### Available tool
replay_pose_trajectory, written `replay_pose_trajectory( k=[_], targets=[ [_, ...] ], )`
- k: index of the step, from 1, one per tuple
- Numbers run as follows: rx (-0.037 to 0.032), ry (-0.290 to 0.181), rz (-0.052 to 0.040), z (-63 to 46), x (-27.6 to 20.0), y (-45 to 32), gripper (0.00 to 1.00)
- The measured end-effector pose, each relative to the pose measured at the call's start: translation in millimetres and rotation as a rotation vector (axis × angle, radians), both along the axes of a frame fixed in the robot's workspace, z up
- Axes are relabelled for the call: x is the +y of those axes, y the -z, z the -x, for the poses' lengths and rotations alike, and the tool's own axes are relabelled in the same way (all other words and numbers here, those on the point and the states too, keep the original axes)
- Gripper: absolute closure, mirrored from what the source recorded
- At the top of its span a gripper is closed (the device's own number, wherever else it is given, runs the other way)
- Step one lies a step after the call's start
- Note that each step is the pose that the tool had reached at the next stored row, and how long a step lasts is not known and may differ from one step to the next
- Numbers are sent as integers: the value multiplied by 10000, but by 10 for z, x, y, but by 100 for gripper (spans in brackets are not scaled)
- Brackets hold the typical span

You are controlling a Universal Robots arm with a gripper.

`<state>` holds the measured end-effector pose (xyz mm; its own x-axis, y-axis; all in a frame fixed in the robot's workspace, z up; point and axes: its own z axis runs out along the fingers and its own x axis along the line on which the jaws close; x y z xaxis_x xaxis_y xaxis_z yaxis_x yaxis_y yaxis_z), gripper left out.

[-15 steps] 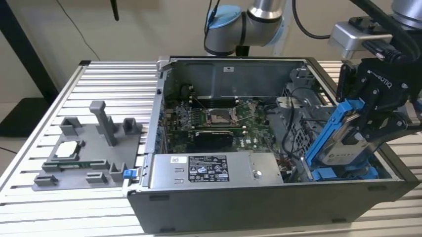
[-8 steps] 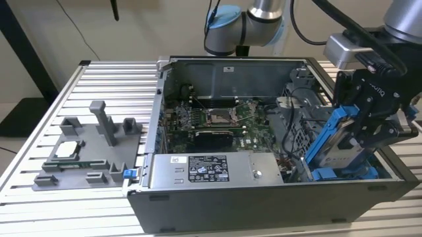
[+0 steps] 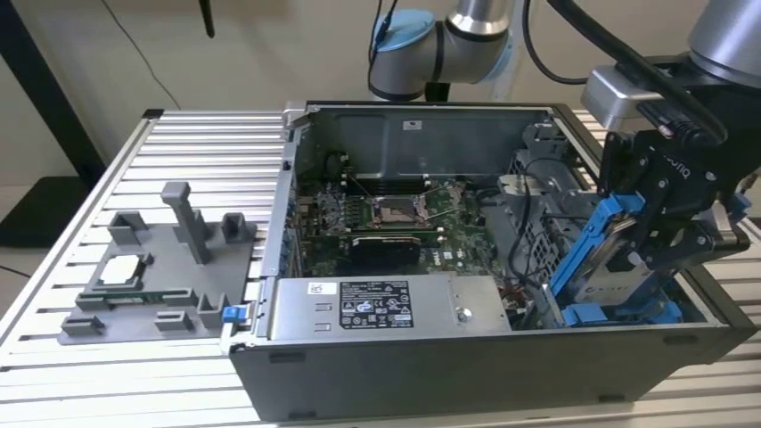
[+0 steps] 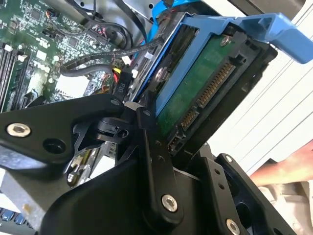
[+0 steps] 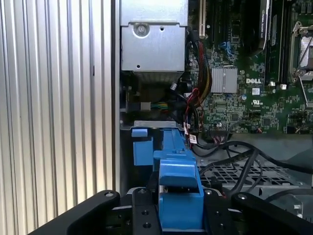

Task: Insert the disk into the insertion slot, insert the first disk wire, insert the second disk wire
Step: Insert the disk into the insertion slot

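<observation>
Disk (image 3: 610, 270): in its blue carrier, clamped by the gripper (image 3: 658, 239), with fingers (image 5: 142, 218) closed on the disk's two flat faces. It hangs tilted at the exterior view's right end of the case (image 3: 476, 366). Its low end is down at the slot (image 3: 618, 314) and its high end stands above the case rim. Not seated. In the second wrist view the green circuit side and connector row (image 4: 211, 92) face the camera, with no wire plugged in.

Step in hand, as judged: seating the disk, partway at most.

Doing it well (judgement):
- The carrier should run square to the slot's blue edges. At this tilt it would likely bind.
- Cables (image 5: 195, 105) lie just beside the slot mouth. One caught under the carrier would stop it seating.
- The carrier is plastic, which may flex, so a slow, straight push along the slot seems best.
- The connector end ought to finish within reach.

Containers:
- Case: open on top. It holds the board (image 3: 393, 223) with its square socket (image 3: 390, 210), the supply (image 3: 380, 308) along the near wall, and the cables between supply and slot.
- Slot: only the disk's low end is at it. Deeper contents cannot be made out.
- Fixture (image 3: 128, 234): on the table (image 3: 202, 143) beside the case. It holds a square chip (image 3: 119, 269) and a green strip (image 3: 119, 297).
</observation>
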<state>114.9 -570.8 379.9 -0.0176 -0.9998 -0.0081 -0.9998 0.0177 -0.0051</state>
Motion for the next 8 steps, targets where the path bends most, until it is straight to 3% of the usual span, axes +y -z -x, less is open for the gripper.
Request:
replay_pose_trajectory(
  k=[1, 2, 8],
  targets=[
    [0, 0, -4, 0, 0, 0, 100],
    [-1, -1, -4, 0, 0, -1, 0],
    [0, 0, 0, 0, 0, -56, 0]
  ],
)
